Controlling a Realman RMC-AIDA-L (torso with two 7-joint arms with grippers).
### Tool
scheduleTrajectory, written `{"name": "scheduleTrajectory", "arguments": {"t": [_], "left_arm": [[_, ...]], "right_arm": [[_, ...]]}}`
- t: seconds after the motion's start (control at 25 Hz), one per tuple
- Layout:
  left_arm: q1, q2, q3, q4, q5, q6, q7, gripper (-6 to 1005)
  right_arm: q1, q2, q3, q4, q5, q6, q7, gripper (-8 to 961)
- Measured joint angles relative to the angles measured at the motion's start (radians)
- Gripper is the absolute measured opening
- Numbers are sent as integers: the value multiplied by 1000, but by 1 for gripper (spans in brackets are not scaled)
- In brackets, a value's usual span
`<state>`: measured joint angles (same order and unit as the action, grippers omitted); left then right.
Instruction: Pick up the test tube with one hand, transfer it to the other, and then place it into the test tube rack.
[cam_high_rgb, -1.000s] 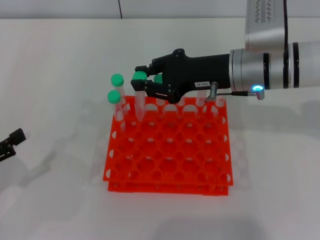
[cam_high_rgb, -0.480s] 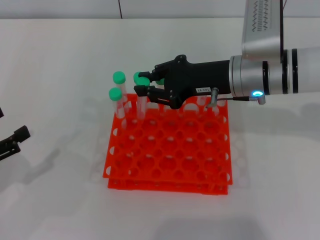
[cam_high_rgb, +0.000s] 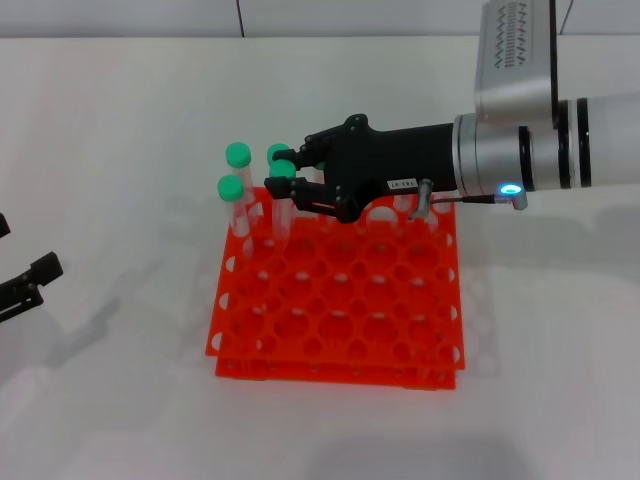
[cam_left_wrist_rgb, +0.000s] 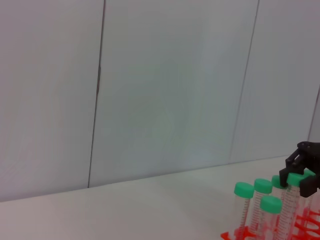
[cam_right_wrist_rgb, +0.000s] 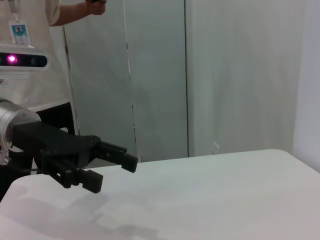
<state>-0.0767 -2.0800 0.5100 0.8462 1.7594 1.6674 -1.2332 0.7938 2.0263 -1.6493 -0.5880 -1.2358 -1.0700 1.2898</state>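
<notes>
The white table (cam_high_rgb: 120, 150) carries the orange-red test tube rack (cam_high_rgb: 340, 310), with two capped tubes (cam_high_rgb: 234, 200) upright at its far-left corner. The right claw (cam_high_rgb: 285, 180) reaches across the rack's far edge, clenched around the test tube (cam_high_rgb: 283, 205), which stands in a hole in the second row from the back beside those tubes. The left claw (cam_high_rgb: 25, 285) sits released, low at the table's left edge. Since a second ago, the right claw has edged slightly downward, and the tube stands straighter.

Glossy orange plastic test tube rack (cam_high_rgb: 340, 300); clear plastic test tube (cam_high_rgb: 283, 205); matt black right hand (cam_high_rgb: 292, 181).
</notes>
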Motion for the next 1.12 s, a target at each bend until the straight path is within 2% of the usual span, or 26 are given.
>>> {"name": "scheduleTrajectory", "arguments": {"t": [0.56,0.8,0.84,0.96,1.12], "left_arm": [[-2,1,-2,1,0,-1,0,895],[-6,2,-3,1,0,-1,2,895],[-13,2,-4,0,-1,-1,7,895],[-25,2,-4,-12,-1,1,15,895],[-61,5,6,-36,24,9,18,895]], "right_arm": [[-6,-2,2,-32,6,3,4,405],[-50,-7,6,-83,7,-20,8,576],[-50,-7,6,-83,7,-20,8,575],[-167,-12,29,-180,4,-31,-3,574],[-273,-15,93,-208,0,-88,-52,571]]}}
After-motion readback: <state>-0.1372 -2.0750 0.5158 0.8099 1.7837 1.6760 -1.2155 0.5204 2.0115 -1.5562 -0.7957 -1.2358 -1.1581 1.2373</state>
